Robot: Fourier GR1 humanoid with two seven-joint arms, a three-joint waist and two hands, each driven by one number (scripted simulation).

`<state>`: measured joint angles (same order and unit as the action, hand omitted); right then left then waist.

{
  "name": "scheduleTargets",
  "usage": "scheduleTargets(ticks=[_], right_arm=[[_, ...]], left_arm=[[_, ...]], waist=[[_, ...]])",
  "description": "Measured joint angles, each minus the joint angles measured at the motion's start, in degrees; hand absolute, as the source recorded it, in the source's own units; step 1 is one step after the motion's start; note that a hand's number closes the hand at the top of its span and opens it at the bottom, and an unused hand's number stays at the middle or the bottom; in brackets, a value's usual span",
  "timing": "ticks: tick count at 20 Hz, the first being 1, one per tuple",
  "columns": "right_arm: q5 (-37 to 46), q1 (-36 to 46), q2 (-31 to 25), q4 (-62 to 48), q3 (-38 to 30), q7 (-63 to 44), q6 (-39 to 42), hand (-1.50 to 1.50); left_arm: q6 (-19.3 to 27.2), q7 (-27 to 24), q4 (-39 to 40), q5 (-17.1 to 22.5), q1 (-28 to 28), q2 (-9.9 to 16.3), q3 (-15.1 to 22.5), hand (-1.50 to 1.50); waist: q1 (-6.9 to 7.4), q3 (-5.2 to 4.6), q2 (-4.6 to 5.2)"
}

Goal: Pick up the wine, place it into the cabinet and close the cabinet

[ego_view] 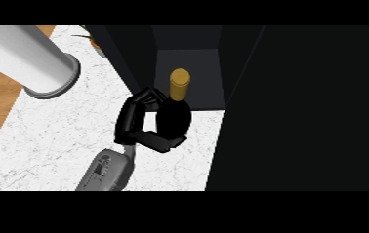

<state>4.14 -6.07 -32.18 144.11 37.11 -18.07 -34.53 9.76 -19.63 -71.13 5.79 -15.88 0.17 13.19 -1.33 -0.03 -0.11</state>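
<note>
The wine bottle (175, 116) is dark with a gold cap (179, 83) and stands upright at the mouth of the dark cabinet (191, 68), whose grey inside shows behind it. My left hand (135, 122) is shut on the bottle from its left side. Its fingers (148, 97) curl round the far side by the neck, and the thumb (164, 143) wraps the near side. The grey forearm (108, 171) comes in from the lower edge. A tall black panel (288, 105), seemingly the cabinet's open door, fills the right side. The right hand does not show.
A big white cylinder (39, 61) leans over the white marble counter (65, 129) at the upper left. A small orange and green object (92, 36) sits at the counter's far edge. Wooden floor (7, 93) shows past the counter's left edge.
</note>
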Motion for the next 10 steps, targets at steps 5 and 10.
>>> scheduleTargets(ticks=[5,10], right_arm=[[-0.4,-1.5,0.2,-0.1,0.8,1.6,0.2,-1.5],[-0.9,-1.6,0.2,-0.2,0.6,2.8,0.8,-1.5]], left_arm=[[0.9,0.4,6.6,1.1,-6.5,-0.1,-0.9,1.5],[2.5,0.4,13.0,3.4,-13.7,-0.1,-1.3,1.5]], waist=[[-0.26,0.0,0.05],[-0.54,-0.02,0.14]])
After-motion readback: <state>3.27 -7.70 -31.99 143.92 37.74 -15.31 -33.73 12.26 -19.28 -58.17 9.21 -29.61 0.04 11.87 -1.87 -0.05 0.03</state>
